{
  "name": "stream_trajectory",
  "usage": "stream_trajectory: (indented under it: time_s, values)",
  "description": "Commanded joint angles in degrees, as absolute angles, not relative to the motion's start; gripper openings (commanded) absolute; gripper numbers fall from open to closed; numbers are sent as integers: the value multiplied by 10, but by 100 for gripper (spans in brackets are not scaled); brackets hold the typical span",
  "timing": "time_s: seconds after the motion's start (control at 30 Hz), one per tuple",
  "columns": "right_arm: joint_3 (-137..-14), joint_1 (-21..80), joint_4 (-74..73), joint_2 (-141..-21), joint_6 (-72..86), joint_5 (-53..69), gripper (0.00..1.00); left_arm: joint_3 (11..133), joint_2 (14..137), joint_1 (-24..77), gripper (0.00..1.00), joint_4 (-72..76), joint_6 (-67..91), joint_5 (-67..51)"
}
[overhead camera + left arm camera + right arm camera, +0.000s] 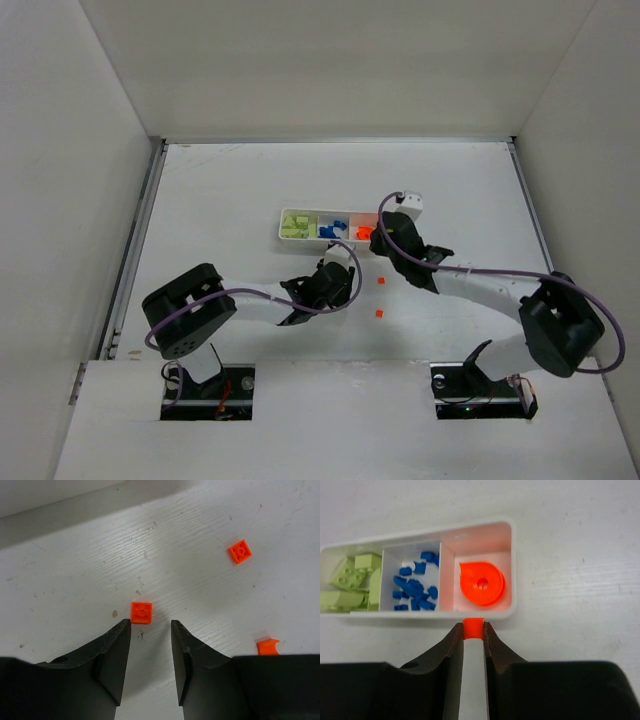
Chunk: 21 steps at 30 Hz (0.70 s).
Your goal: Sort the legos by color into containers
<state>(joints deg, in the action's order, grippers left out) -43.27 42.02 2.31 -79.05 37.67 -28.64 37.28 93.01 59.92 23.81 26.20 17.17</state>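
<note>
The white tray (513, 565) has three compartments: light green legos (350, 582) on the left, blue legos (415, 586) in the middle, and a round orange piece (482, 583) on the right. My right gripper (473, 630) is shut on a small orange brick (473, 628) at the near wall of the orange compartment. My left gripper (150, 625) is open and empty just above the table, with a square orange brick (141, 612) right ahead of its tips. Two more orange bricks (240, 551) (268, 646) lie to its right.
In the top view the tray (281, 222) lies mid-table, with my right gripper (378, 243) at its right end and my left gripper (350, 278) just below it. Loose orange bricks (381, 280) (379, 314) lie between the arms. White walls enclose the table.
</note>
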Motion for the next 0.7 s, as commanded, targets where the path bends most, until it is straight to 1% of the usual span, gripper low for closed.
stream_trajectory:
  time_s: [0.0,0.13,0.17,0.33,0.53,0.67]
  values:
    - [-483,398,82,-833,344,-256,21,385,937,603,34,237,251,178]
    - [-486,394,95,-837,348,-253,45,383,938,603,33,237,248,178]
    - [-480,397,98,-828,348,-254,48,382,939,602,33,237,247,178]
    - [-429,399,99,-771,356,-258,48,384,942,601,32,237,235,180]
    - [-327,444,93,-694,407,-265,47,390,942,606,35,231,201,221]
    - [-281,466,78,-662,438,-272,46,396,956,607,35,233,195,222]
